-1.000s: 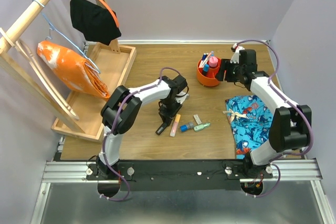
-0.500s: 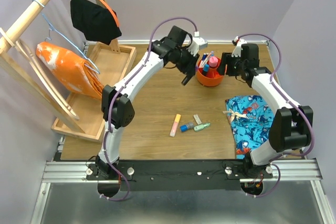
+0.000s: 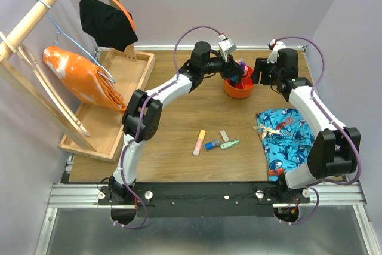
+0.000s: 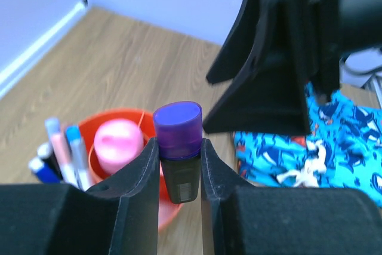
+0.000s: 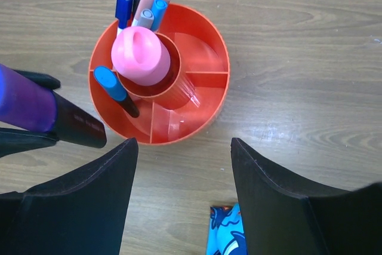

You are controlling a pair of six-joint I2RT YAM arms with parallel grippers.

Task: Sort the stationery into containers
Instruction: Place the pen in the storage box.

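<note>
My left gripper (image 4: pixel 179 177) is shut on a purple-capped black marker (image 4: pixel 179 147) and holds it over the left rim of the orange-red pot (image 5: pixel 203 34); the marker also shows in the right wrist view (image 5: pixel 42 111). The pot (image 3: pixel 239 91) holds a wide pink-topped item (image 5: pixel 142 56), a blue marker (image 5: pixel 113 88) and several thin pens (image 5: pixel 143 4). My right gripper (image 5: pixel 182 177) is open and empty, hovering just right of the pot (image 3: pixel 262 73). On the table lie an orange-pink marker (image 3: pixel 199 142), a blue marker (image 3: pixel 211 144), a green marker (image 3: pixel 229 144) and a small eraser (image 3: pixel 224 135).
A blue patterned cloth (image 3: pixel 285 138) lies at the right. A light-wood tray (image 3: pixel 128 82) with a wooden hanger rack, an orange garment (image 3: pixel 80 79) and a black one (image 3: pixel 107 22) stands at the left. Walls close the back and sides.
My left arm lifted the purple marker from the loose items at the table's middle and carried it back and right to the pot's rim. The right arm barely moved.
</note>
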